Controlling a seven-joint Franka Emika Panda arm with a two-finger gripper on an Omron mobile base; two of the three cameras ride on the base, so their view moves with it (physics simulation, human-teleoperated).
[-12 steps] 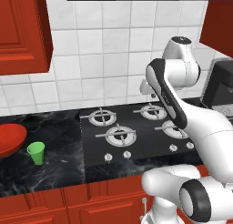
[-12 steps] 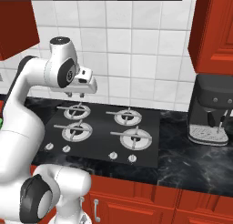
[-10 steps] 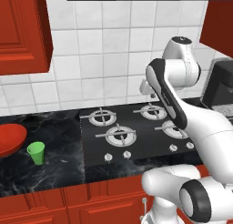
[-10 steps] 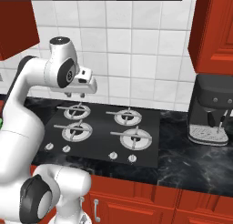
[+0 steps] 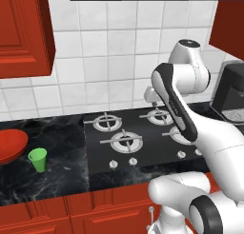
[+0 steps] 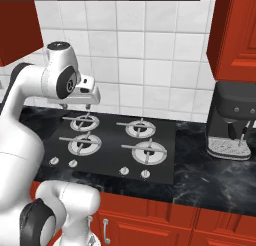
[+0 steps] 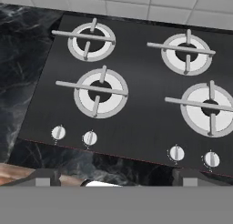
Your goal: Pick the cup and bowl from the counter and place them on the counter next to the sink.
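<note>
One cup (image 5: 37,159), one bowl (image 5: 9,146).

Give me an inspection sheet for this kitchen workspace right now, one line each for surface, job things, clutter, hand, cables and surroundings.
Surface: black marble counter with white veining, on red cabinets; a black four-burner stovetop is set into it.
Job's things: green cup upright on the counter left of the stovetop; red bowl just behind and left of it, cut by the picture edge. They do not touch.
Clutter: dark coffee machine on the counter right of the stovetop.
Hand: hand open and empty, above the stovetop's front middle.
Cables: nothing seen.
Surroundings: white tiled wall, red wall cabinets.
</note>
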